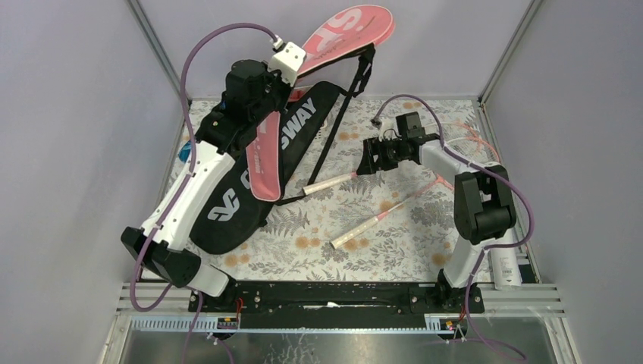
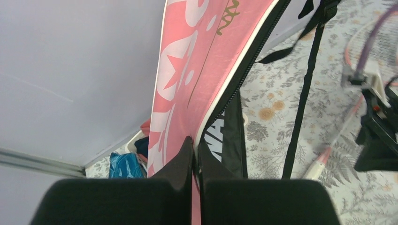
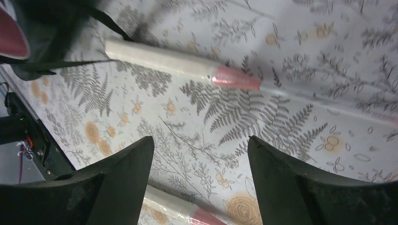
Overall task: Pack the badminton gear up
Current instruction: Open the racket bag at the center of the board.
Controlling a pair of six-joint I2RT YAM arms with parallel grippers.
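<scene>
My left gripper (image 1: 274, 106) is shut on the edge of the pink "SPORT" bag (image 1: 343, 30), holding it tilted up over the black "CROSSWAY" bag (image 1: 250, 182). In the left wrist view the fingertips (image 2: 187, 149) pinch the pink bag (image 2: 197, 61) beside the black bag (image 2: 230, 140). My right gripper (image 1: 370, 161) is open and empty over a racket's white handle (image 1: 330, 182). In the right wrist view that handle (image 3: 159, 58) lies beyond the gripper (image 3: 201, 145). A second handle (image 1: 360, 231) lies nearer, also showing in the right wrist view (image 3: 169, 211). The white shuttlecock tube (image 1: 506, 265) lies at the right edge.
The floral cloth (image 1: 394, 250) covers the table. The pink bag's strap (image 1: 334, 129) trails across it. A white basket with clothes (image 2: 136, 150) and a blue item (image 2: 124, 165) sit at the far left. Grey walls close in the back and sides.
</scene>
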